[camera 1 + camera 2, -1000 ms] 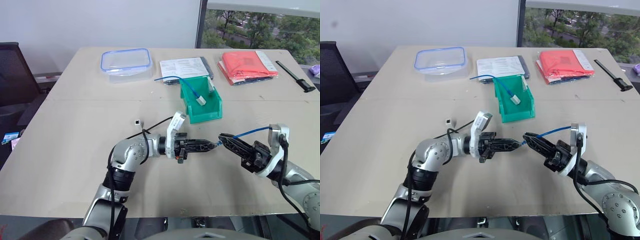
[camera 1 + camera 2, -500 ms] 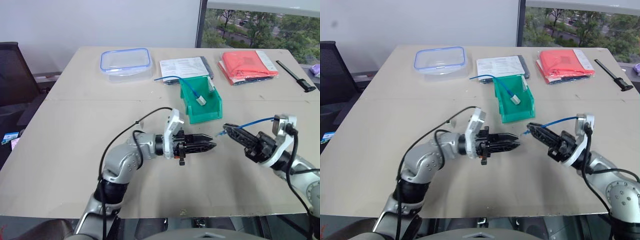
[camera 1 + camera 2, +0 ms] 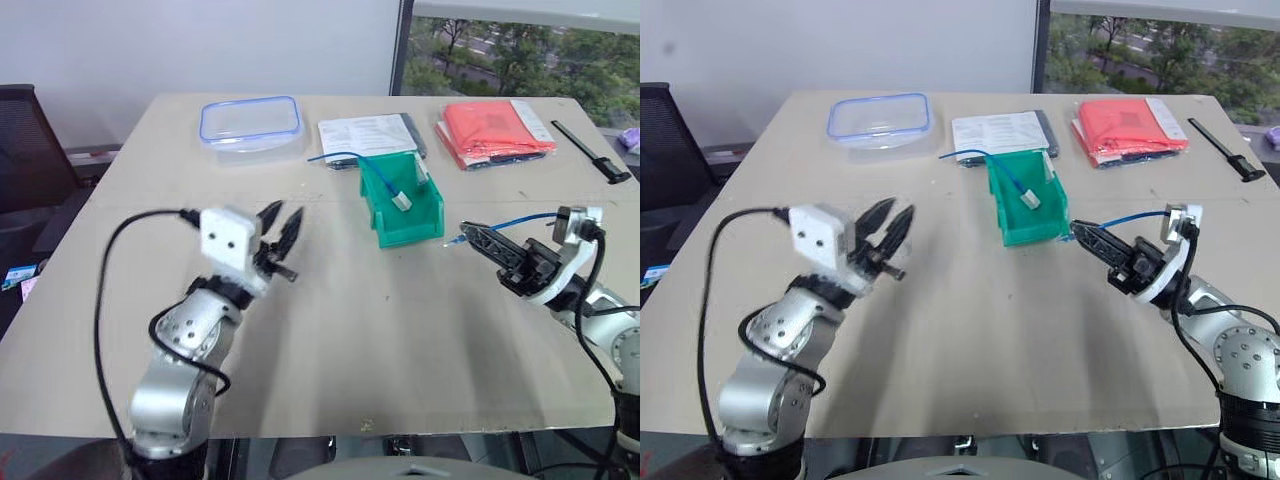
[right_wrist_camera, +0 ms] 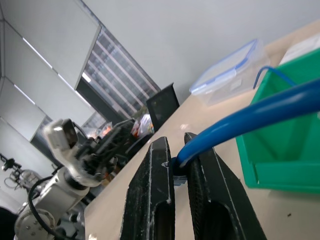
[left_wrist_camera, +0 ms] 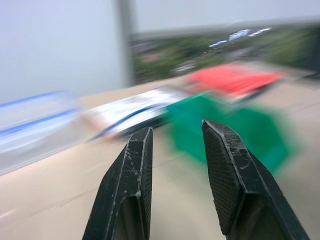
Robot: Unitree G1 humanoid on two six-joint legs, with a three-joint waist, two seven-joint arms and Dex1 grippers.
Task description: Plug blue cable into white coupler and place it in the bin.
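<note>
My right gripper is shut on one end of the short blue cable, just right of the green bin. The cable arcs back over that wrist. In the right wrist view the blue cable runs out from between the closed fingers. My left gripper is lifted above the table's left half, left of the bin, pointing toward the far side. It stands open, and its fingers have nothing between them. The white coupler is hidden.
A longer blue cable with a white block lies in the bin. Behind it are a clear box with a blue rim, papers, a red packet and a black tool. A black chair stands at the left.
My left arm swung away to the left and up, rolled over, and its jaws went from shut to open. The right gripper carried the cable end slightly toward the bin.
</note>
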